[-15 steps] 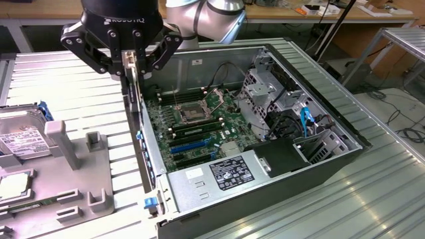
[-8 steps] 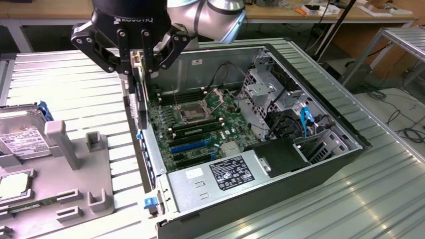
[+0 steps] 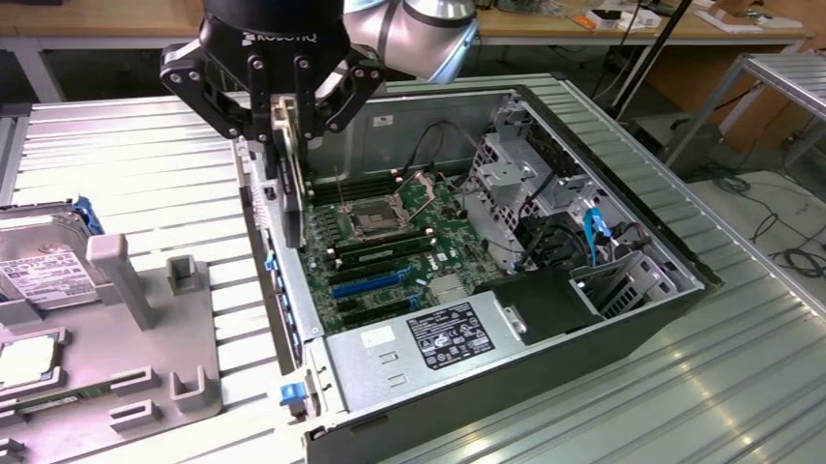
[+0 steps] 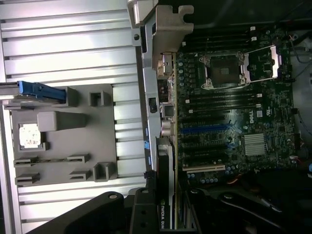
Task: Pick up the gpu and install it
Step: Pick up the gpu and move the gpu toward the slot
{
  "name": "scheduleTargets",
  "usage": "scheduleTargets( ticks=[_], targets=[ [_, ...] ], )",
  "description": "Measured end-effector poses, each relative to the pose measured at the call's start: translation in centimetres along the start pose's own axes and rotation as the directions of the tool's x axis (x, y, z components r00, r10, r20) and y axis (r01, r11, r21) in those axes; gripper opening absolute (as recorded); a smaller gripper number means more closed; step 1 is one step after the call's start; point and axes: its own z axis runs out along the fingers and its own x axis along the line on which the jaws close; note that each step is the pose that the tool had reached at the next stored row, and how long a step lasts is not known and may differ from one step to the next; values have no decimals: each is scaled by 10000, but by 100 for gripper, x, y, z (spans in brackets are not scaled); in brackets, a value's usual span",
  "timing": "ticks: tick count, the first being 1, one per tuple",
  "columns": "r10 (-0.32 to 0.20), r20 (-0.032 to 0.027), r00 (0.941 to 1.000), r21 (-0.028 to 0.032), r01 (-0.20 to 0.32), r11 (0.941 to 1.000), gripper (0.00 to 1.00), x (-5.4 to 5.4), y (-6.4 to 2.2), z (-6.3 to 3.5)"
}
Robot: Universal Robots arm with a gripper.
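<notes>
**Gpu held on edge over the open case**

The end effector (image 3: pixel 286 130) is clamped on the upper edge of the gpu (image 3: pixel 294 193), with one finger on each flat face. The card hangs at the exterior view's left side of the case (image 3: pixel 400 121), close along its rear wall and over the edge of the motherboard (image 3: pixel 427 242). Whether its lower edge is already below the case rim, I cannot tell.

The gpu is on edge and nearly upright, its long axis running roughly level along the rear wall. In the wrist view its pale metal bracket (image 4: pixel 168 29) sits at the end far from the fingers (image 4: pixel 141 209). The card's thin edge looks to run along the rear wall, crosswise to the blue slots (image 4: pixel 204 129).

To do this step well, I judge the contact edge must be brought parallel to one blue slot. The bracket should meet the rear opening. The descent should be slow and straight, because a tilted card would bind or scrape nearby components.
</notes>
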Motion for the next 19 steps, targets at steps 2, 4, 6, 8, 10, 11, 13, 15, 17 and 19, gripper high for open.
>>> scheduleTargets(
  ticks=[2, 4, 6, 8, 10, 11, 13, 15, 17, 19],
  targets=[
    [1, 0, 10000, 0, -1, 10000, 27, -17, 2, -1],
    [0, -1, 10000, 1, 0, 10000, 27, -34, 3, -1],
    [0, 0, 10000, 1, 0, 10000, 27, -50, 5, -2],
    [0, 0, 10000, 0, 0, 10000, 27, -68, 6, -2],
    [0, 0, 10000, 0, 0, 10000, 27, -152, 14, -3],
    [0, -1, 10000, 1, 0, 10000, 27, -164, 15, -4],
    [1, 0, 10000, 1, -1, 10000, 27, -186, 17, -5],
    [0, 0, 10000, 1, 0, 10000, 27, -202, 18, -6],
    [0, 0, 10000, 0, 0, 10000, 27, -215, 20, -6],
    [0, -1, 10000, 1, 0, 10000, 27, -231, 21, -7]
  ],
)
